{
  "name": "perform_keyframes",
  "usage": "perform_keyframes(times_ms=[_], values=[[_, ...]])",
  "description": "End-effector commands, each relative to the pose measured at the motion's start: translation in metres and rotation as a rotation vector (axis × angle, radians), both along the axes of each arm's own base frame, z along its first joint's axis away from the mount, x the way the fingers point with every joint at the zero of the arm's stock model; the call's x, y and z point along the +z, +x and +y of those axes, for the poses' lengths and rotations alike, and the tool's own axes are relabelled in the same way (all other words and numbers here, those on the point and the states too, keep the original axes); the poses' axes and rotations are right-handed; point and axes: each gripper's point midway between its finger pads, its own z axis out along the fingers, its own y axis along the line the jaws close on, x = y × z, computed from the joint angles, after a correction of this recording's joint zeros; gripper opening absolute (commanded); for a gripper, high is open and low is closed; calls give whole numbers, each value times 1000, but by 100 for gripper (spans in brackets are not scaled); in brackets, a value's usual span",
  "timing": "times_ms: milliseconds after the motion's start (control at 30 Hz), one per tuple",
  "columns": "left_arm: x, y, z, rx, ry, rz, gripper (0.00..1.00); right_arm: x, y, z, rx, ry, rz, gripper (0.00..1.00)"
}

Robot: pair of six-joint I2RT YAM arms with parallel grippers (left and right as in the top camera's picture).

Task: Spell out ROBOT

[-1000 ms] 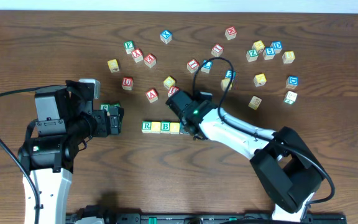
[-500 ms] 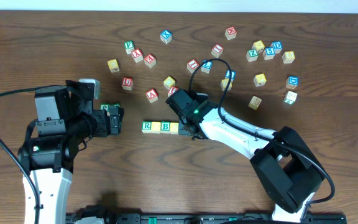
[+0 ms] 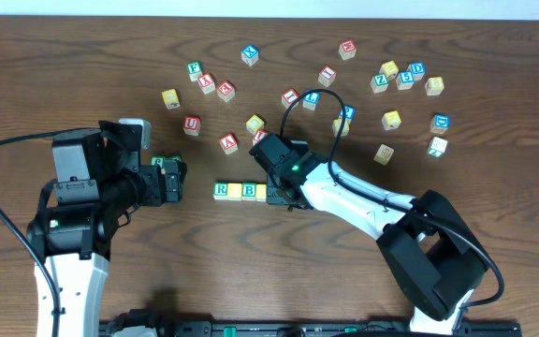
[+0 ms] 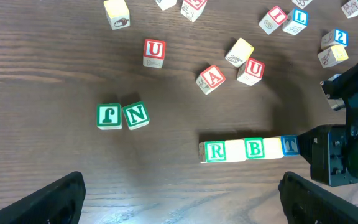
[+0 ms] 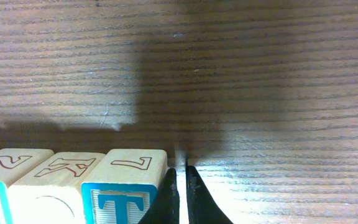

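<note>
Left fingers (image 4: 55,200) apart, right fingers (image 5: 168,203) together

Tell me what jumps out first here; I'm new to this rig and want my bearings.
A tight row of letter cubes lies mid-scene on the table, R at one end and T at the other. The right gripper, shut, sits at the T end, seemingly touching it. Loose cubes lie scattered on the far side.

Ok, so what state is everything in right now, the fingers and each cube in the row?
Left fingers: open, empty.
Right fingers: shut, empty, right beside T.
R: first in row, letter up.
B: third in row, letter up.
T: last in row, letter up.
Yellow cubes: second and fourth in row, touching their neighbours.
</note>
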Motion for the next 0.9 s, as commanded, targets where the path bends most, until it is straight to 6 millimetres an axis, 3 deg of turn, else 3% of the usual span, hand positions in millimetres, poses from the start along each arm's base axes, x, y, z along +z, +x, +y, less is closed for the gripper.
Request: perform_keyframes(times_ms=[0,433,633,800,867], values=[[1,0,1,-6,7,-6,98,-6,-2,1,25,-8,11,1],[1,0,1,-6,7,-5,98,-6,-1,4,49,3,6,1],[1,0,1,-6,7,-5,97,-5,-1,-6,37,-39,5,1],[1,0,1,-6,7,-5,98,24,3,-38,-56,-119,-43,1],[1,0,1,-6,7,-5,98,52,3,-50,-87,-128,-100,1]])
